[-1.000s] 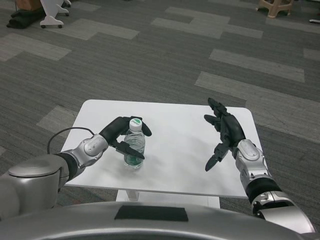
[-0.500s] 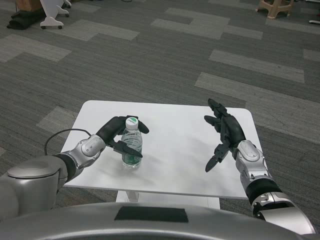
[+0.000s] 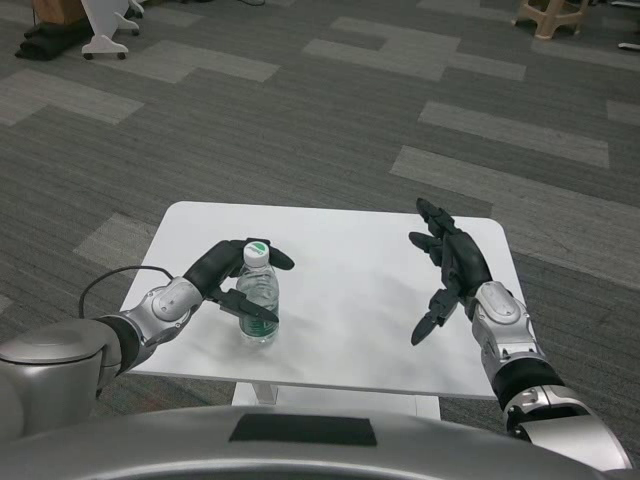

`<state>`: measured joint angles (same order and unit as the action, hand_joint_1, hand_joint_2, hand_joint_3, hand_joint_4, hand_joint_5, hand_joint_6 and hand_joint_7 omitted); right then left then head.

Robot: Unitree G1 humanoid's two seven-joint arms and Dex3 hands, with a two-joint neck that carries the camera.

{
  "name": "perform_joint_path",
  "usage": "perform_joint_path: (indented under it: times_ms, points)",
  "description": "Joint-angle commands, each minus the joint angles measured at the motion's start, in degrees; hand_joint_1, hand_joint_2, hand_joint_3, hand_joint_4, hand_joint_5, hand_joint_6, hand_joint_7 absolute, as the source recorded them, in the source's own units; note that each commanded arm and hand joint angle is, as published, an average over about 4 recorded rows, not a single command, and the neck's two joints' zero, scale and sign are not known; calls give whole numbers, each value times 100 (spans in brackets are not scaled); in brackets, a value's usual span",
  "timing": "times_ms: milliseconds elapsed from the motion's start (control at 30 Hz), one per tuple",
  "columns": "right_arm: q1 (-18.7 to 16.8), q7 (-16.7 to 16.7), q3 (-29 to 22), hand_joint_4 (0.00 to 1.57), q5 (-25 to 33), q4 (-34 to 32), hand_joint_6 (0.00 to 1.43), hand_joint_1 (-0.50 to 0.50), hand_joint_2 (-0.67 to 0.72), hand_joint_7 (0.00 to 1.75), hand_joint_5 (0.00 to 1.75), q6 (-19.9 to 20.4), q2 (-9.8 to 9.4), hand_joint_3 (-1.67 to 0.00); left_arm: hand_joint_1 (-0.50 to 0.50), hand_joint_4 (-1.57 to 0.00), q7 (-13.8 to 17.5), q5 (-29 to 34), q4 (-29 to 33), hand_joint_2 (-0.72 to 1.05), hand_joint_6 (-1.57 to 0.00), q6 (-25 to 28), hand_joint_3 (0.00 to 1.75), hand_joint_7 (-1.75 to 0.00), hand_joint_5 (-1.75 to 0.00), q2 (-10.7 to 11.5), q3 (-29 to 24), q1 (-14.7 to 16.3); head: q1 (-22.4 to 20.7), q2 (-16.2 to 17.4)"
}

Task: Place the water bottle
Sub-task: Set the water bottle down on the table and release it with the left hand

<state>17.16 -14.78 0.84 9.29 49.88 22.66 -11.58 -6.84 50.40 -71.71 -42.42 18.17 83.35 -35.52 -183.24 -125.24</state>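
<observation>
A clear water bottle (image 3: 258, 303) with a white and green cap stands upright on the white table (image 3: 350, 250), near its front left edge. My left hand (image 3: 222, 274) holds it from the left, one finger curled over near the cap and the thumb across the bottle's lower body. My right hand (image 3: 452, 272) hovers over the right side of the table with its fingers spread and nothing in it.
A black cable (image 3: 100, 285) loops beside my left forearm off the table's left edge. Grey patterned carpet surrounds the table. A white wheeled base (image 3: 105, 30) stands far back left and a stool (image 3: 550, 12) far back right.
My left hand has carried the bottle a little to the left and down towards the table's front edge. The right hand has not moved.
</observation>
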Motion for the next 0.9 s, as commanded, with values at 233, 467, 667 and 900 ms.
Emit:
perform_joint_path:
  times_ms: [233, 467, 667, 900]
  points:
    - [-9, 1, -47, 0, 29, 15, 0, -11, 66, 0, 68, 55, -28, -14, 50, -32, 60, 357, 17, 105, -82, -5, 9, -17, -103, 83, 256, 45, -24, 4]
    - [-20, 1, -60, 0, 29, 6, 0, -12, 66, 0, 68, 55, -31, -16, 50, -26, 93, 548, 30, 105, -65, 15, 9, -10, -92, 81, 401, 45, -38, -16]
    - [-20, 8, -69, 0, 29, 4, 0, -12, 66, 0, 68, 55, -37, -16, 50, -18, 144, 654, 83, 105, -54, 23, 9, -7, -87, 90, 465, 56, -33, -25]
    - [-20, 19, -75, 0, 29, 4, 0, -12, 66, 0, 68, 55, -48, -14, 50, -6, 282, 715, 287, 103, -35, -1, 9, -7, -72, 193, 472, 139, -52, -34]
